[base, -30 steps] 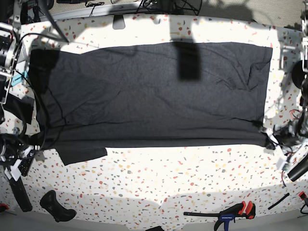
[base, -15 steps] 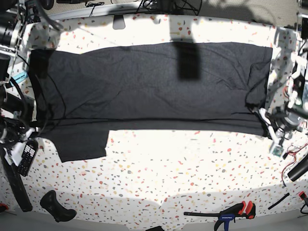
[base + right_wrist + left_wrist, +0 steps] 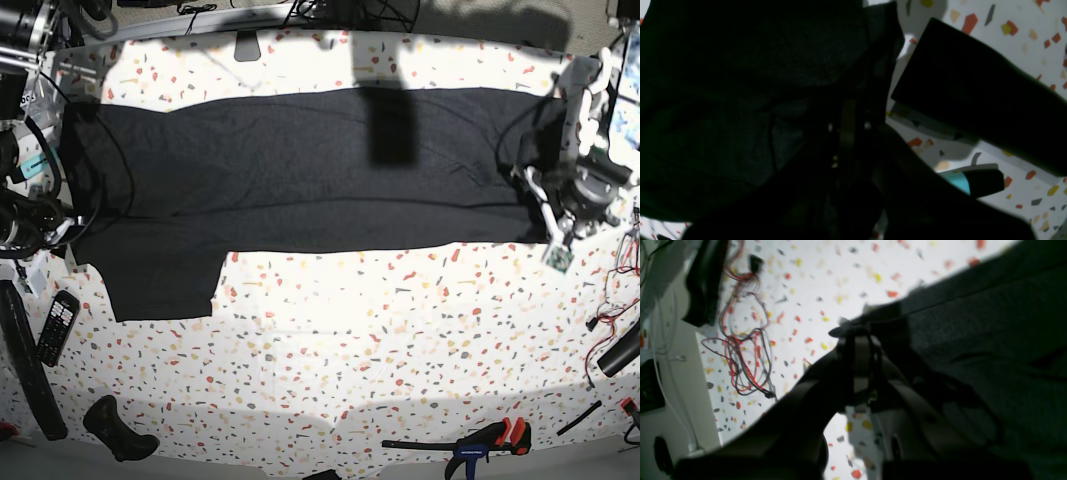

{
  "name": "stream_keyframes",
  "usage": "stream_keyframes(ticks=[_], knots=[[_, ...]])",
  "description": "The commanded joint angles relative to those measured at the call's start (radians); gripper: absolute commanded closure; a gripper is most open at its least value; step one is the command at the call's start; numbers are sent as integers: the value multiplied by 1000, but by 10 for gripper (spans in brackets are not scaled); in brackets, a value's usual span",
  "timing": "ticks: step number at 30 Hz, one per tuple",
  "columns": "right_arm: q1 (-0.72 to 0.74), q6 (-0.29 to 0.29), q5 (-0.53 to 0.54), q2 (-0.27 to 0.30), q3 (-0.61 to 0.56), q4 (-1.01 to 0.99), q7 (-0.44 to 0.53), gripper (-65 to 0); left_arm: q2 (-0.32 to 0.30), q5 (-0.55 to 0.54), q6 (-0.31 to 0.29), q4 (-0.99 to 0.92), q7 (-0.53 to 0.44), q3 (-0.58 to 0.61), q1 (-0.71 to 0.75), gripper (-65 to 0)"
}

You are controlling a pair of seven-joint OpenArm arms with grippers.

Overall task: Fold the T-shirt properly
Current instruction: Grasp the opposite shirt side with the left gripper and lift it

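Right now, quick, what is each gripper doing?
Left gripper: shut on the T-shirt, pinching its edge.
Right gripper: shut on the T-shirt, at its other end.

Dark T-shirt (image 3: pixel 723 100) fabric is filling most of the view, bunching against the right gripper (image 3: pixel 848 133), whose jaws are pinching it closed. Beyond the cloth's edge, the speckled bench (image 3: pixel 1023 26) is showing, with a black block (image 3: pixel 973 100) lying across it.

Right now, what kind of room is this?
Probably a robot lab or workshop: a speckled worktable with a clamp, loose wires, and two robot arms pulling a black T-shirt.
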Motion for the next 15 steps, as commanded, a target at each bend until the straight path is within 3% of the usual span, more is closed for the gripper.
stream_keyframes(ticks=[1, 6, 15], knots=[[15, 9, 8, 25, 10, 23, 4, 0, -17, 37, 11, 26, -19, -9, -1, 0], [5, 9, 8, 24, 11, 41, -15, 0, -17, 100, 45, 35, -7, -9, 45, 0], [5, 9, 8, 24, 14, 42, -18, 0, -12, 103, 49, 35, 0, -9, 79, 0]])
